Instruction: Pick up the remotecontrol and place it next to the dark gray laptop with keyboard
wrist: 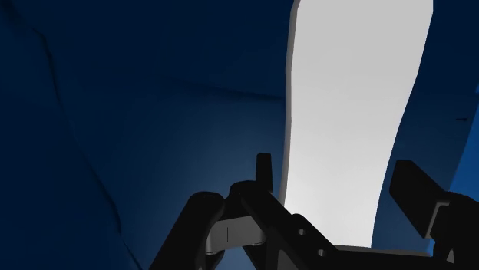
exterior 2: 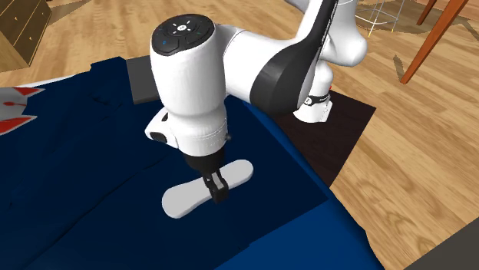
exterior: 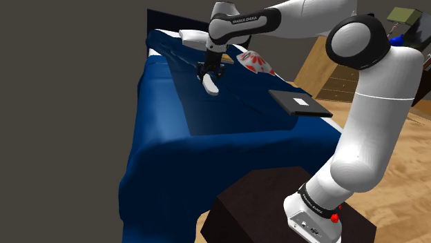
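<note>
- White remote control (exterior: 209, 84), laid flat on the blue bed (exterior: 207, 131), upper centre of shoulder view.
- Tool (wrist: 338, 172) spread open astride it, nothing gripped.
- Judged light, stiff, slippery; narrow waist favoured.

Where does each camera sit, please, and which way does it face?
Shoulder view: beside the dark stand, looking over the blue bed towards the laptop; the whole arm shows.
Second exterior view: above the bed's far side, facing back towards the stand; the arm and pincer show.
Wrist view: on the hand, looking down at the white remote; the open pincer's fingers straddle it.
Shared: all three show the remote on the bed.
</note>
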